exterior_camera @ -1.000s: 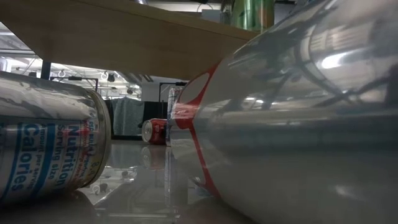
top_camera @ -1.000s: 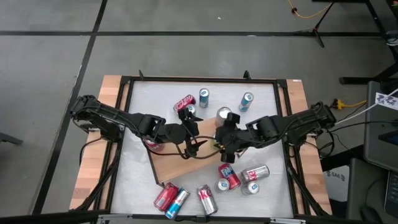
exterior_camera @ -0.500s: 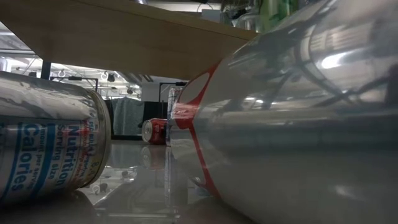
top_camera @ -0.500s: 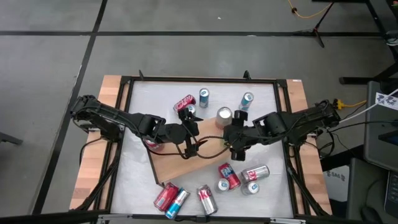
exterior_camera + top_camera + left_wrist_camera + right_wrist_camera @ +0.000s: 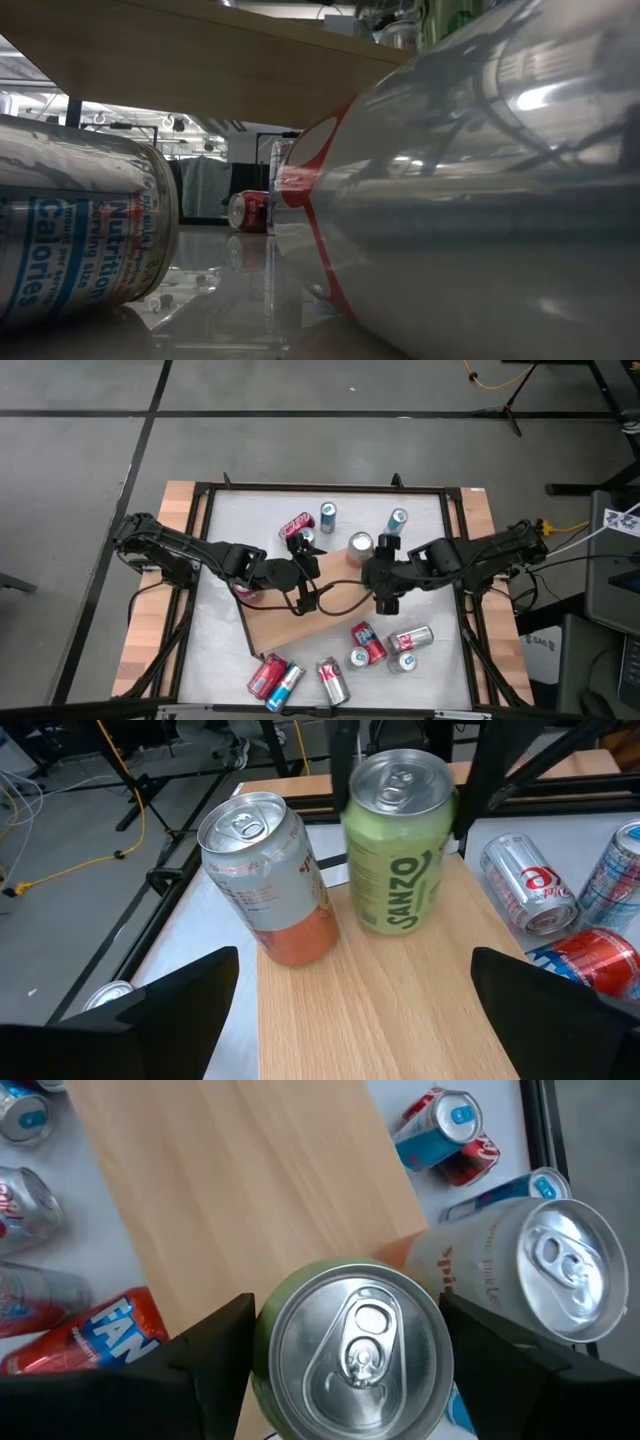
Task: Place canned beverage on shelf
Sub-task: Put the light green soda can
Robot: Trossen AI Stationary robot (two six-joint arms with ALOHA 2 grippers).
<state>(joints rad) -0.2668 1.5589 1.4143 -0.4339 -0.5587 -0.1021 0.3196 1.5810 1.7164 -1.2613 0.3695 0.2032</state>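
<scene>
Evidently the right gripper (image 5: pixel 345 1370) pinches the green can (image 5: pixel 402 840) mid-wall; smooth, rigid, slippery; the left gripper (image 5: pixel 355 1005) is spread wide at frame bottom.

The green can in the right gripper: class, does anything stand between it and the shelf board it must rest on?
Nothing visible does. The green can, between the right gripper's fingers, is already over the shelf, beside a silver-and-orange can.

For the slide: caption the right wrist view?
Right pincer holds green can upright over the shelf, beside a pale can.
</scene>
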